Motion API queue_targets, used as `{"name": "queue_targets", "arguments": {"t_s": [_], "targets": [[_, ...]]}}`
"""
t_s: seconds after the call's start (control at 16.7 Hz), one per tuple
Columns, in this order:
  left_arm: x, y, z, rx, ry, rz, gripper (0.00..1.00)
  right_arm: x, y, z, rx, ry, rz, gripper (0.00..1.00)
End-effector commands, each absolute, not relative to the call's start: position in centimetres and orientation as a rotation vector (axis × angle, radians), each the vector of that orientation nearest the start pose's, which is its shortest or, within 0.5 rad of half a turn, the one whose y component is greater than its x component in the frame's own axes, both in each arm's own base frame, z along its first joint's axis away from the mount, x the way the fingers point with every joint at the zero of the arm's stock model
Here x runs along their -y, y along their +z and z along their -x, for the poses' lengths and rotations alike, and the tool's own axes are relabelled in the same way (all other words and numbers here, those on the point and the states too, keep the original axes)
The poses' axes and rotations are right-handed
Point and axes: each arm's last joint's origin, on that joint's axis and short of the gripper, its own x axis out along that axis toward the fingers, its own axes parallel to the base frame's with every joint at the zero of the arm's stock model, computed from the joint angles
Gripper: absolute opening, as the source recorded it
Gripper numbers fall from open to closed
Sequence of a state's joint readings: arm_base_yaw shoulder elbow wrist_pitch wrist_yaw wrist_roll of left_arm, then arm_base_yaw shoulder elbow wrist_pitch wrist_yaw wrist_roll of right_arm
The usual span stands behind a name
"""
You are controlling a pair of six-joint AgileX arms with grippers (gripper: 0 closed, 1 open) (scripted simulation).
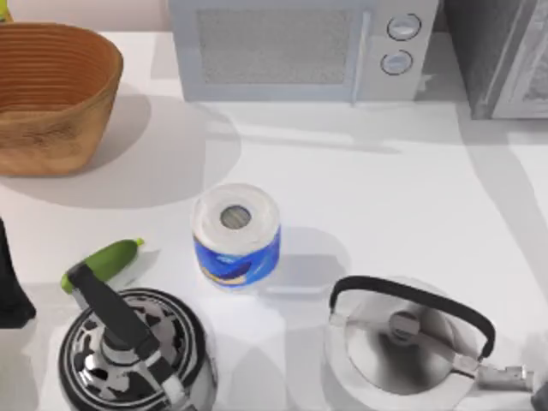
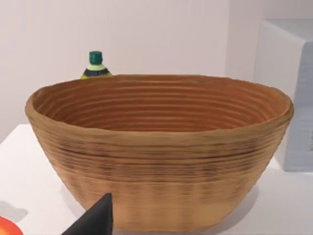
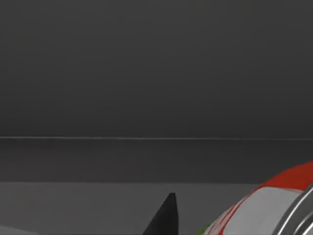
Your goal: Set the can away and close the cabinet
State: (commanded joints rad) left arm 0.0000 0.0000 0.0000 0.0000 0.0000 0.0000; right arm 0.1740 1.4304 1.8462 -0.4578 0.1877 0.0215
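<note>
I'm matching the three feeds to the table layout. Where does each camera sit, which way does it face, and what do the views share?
Top view: above the table, looking down on the paper roll, two kettles and microwave; the left arm shows at the left edge.
Left wrist view: on the left arm, facing the basket; a claw finger shows.
Right wrist view: on the right arm, facing a dark grey interior, the can close by; a claw finger shows.
Shared: the basket appears in the top and left wrist views.

Sitting on the worktop (image 1: 385, 188) are two kettles (image 1: 133, 351) (image 1: 407, 342), one paper roll (image 1: 237, 233), one wicker basket (image 1: 51, 94), one microwave (image 1: 300, 47), one green cucumber (image 1: 103, 263) and one green-capped bottle (image 2: 96, 65); one can (image 3: 274, 205) is showing.
</note>
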Motion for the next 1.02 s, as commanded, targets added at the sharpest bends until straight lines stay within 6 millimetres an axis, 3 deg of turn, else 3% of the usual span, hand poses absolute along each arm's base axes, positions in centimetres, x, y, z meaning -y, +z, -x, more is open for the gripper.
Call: {"name": "queue_targets", "arguments": {"t_s": [0.42, 0.66, 0.84, 1.02], "targets": [[0.1, 16.0, -10.6, 0.000, 0.000, 0.000, 1.00, -5.2, 54.1, -35.5, -0.001, 0.000, -0.005, 0.00], [0.1, 16.0, -10.6, 0.000, 0.000, 0.000, 1.00, -4.8, 53.6, -39.0, 0.001, 0.000, -0.005, 0.00], [0.1, 16.0, -10.6, 0.000, 0.000, 0.000, 1.00, -4.6, 52.7, -40.7, -0.014, 0.000, -0.003, 0.00], [0.1, 16.0, -10.6, 0.000, 0.000, 0.000, 1.00, -4.6, 52.6, -40.8, -0.016, 0.000, -0.003, 0.00]]}}
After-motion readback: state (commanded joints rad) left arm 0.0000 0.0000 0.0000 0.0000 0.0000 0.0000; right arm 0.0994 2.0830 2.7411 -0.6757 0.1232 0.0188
